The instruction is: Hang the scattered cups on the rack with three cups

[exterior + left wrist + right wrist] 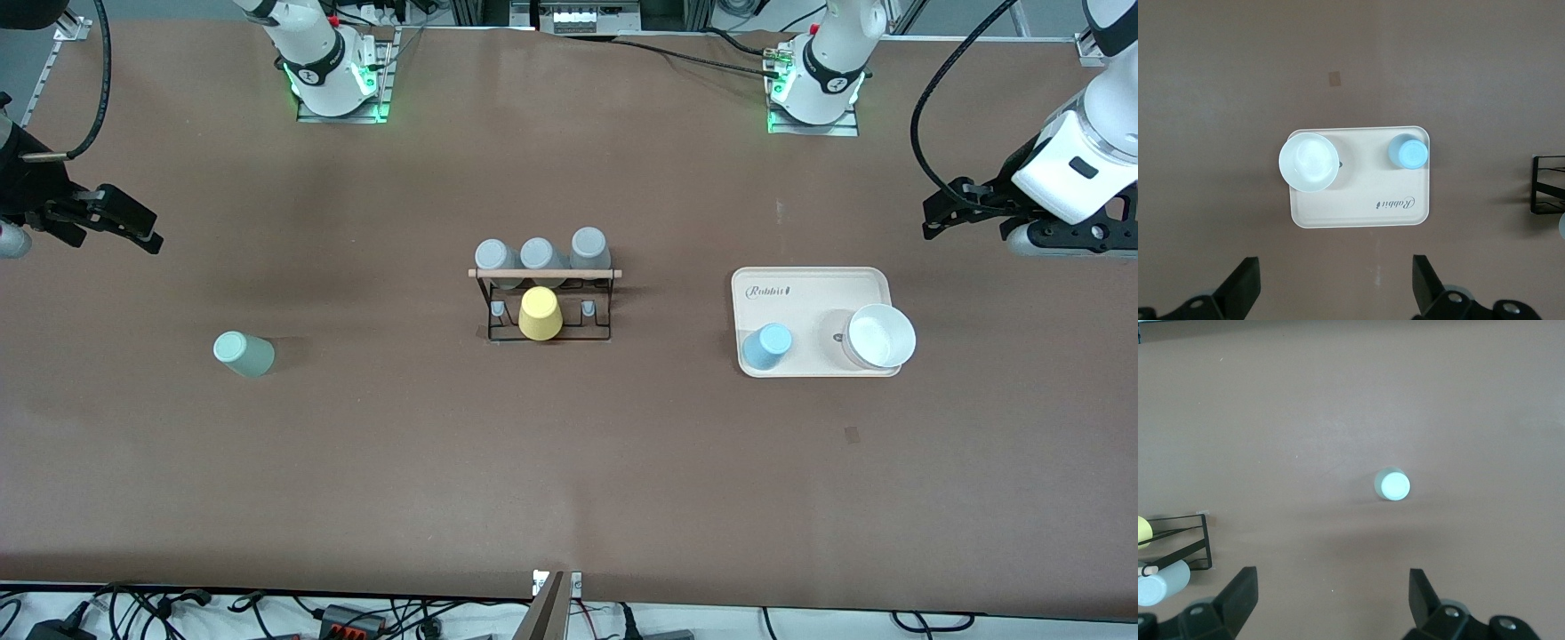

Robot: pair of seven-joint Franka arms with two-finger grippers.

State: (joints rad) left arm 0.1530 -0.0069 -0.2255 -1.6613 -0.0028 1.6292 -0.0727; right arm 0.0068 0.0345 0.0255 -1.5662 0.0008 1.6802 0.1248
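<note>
The mint cup [243, 353] stands upside down on the bare table toward the right arm's end, well apart from everything else and nearer the front camera than the rack. The blue cup [766, 347] also stands upside down, in the corner of the cream tray [809, 293] that is nearest the camera and closest to the rack, toward the left arm's end; a white bowl [879, 337] sits in the tray beside it, overlapping the tray's edge. Between the two cups, mid-table, is the rack [544, 302], a black wire frame with a wooden rod [544, 273] across its top. Three grey cups [540, 254] hang in a row on the side toward the robots' bases, and a yellow cup [540, 314] hangs on the middle peg of the side facing the camera, with a bare grey-tipped peg on each side of it. The right gripper [116, 222] hangs in the air over bare table at its own end, jaws spread wide and holding nothing; in its wrist view the mint cup [1392, 485] lies well clear of the fingertips [1241, 590]. The left gripper [956, 209] hangs over bare table beside the tray, likewise wide open and empty, with the tray [1358, 207] and blue cup [1408, 152] apart from its fingertips [1245, 280].
</note>
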